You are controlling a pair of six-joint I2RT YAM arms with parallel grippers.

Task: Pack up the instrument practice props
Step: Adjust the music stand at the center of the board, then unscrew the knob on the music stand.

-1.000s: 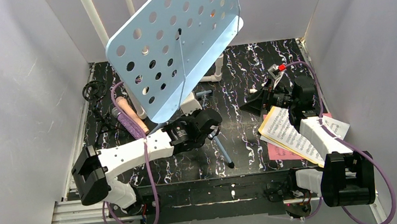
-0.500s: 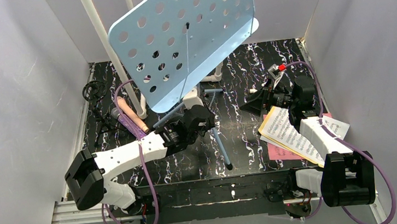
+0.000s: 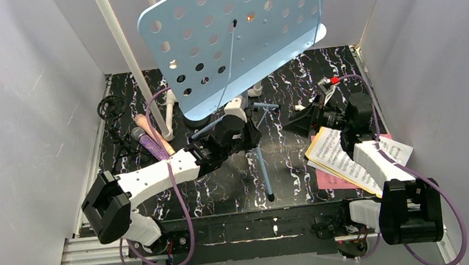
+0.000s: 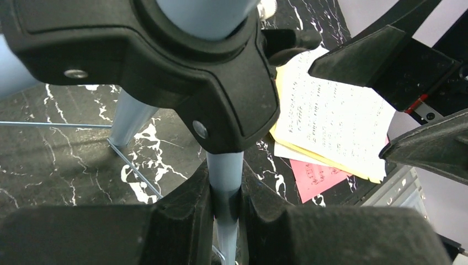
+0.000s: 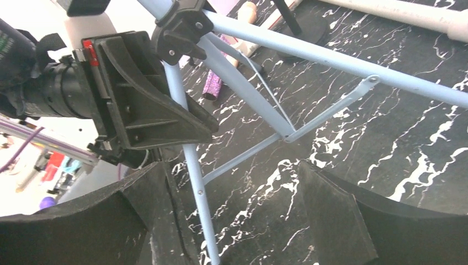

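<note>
The light-blue perforated music rack (image 3: 235, 35) tilts on its light-blue tripod stand. My left gripper (image 3: 235, 131) is shut on one of the stand's legs (image 4: 225, 176), just below the black leg hub (image 4: 165, 72). My right gripper (image 3: 303, 122) is open and empty, its jaws wide apart over the mat (image 5: 234, 182), facing the stand's legs (image 5: 190, 165). White and pink sheet-music pages (image 3: 338, 156) lie under the right arm. The pink microphone (image 3: 145, 123) and glittery purple microphone (image 3: 151, 147) lie at the left.
White plastic pipe frame (image 3: 125, 52) stands at the back left, one pipe lying on the mat (image 5: 419, 14). Black tripod mount and cable (image 3: 110, 109) sit at the far left. A round black base (image 3: 195, 120) sits under the rack. White walls enclose three sides.
My left gripper has moved away from me and to the right with the stand; the rack has swung up and right. The right arm has not moved.
</note>
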